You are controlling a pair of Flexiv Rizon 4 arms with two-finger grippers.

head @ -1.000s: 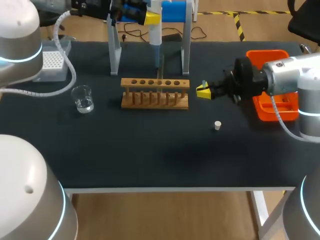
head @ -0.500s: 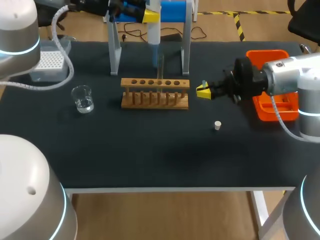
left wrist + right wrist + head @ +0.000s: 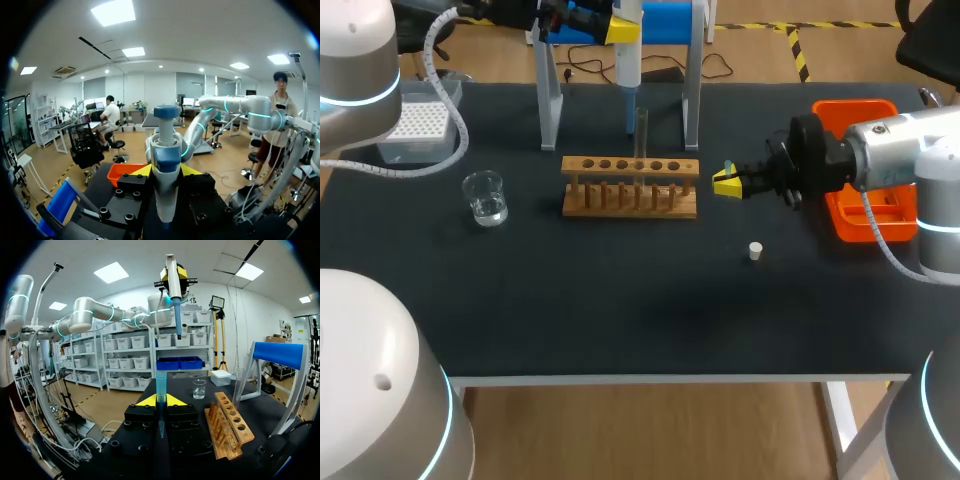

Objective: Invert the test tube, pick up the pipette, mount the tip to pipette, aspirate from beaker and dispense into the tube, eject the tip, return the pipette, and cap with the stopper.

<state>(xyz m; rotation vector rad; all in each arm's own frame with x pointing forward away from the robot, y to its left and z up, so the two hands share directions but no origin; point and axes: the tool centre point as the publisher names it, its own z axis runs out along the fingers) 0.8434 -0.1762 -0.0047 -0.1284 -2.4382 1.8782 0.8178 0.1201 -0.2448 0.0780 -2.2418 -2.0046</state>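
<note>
Grip record: left end effector clamps pipette at upper centre of frame, above wooden rack; right end effector, right of centre, pinches blue tip, stopper on bench lower right of it, beaker at left.

Rack set mid-table, toward far edge; stand behind it. Beaker left of rack; tip box at far left corner. Tray at right edge. Stopper before rack, rightward. Pipette held above rack; tip held between rack and tray.
</note>
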